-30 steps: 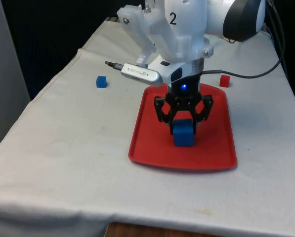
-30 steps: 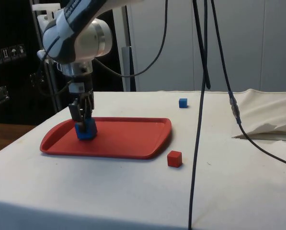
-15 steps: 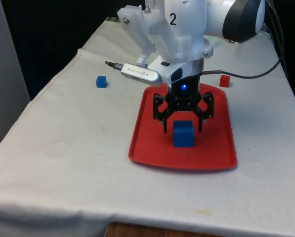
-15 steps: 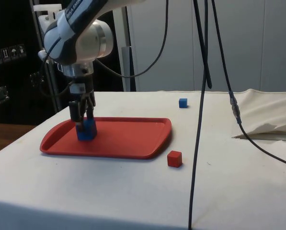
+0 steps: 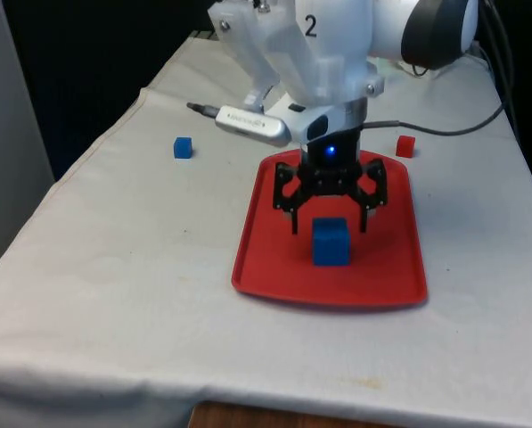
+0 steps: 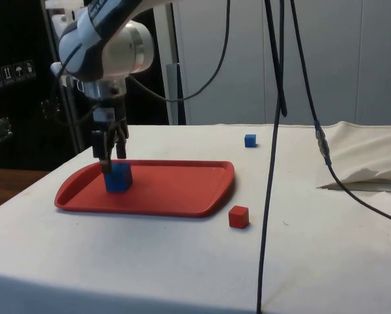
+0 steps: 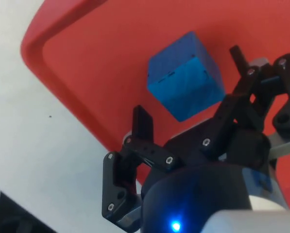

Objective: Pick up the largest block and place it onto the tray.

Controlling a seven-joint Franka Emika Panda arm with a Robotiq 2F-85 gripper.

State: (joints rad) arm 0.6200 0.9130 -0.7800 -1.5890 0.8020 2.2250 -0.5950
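The large blue block sits flat and upright on the red tray, a cube with no long axis, one face toward the table's near edge. The gripper hangs just above it, fingers spread, released.

Your gripper hangs spread just above the large blue block, bare red tray around it, small red cube and small blue cube well apart
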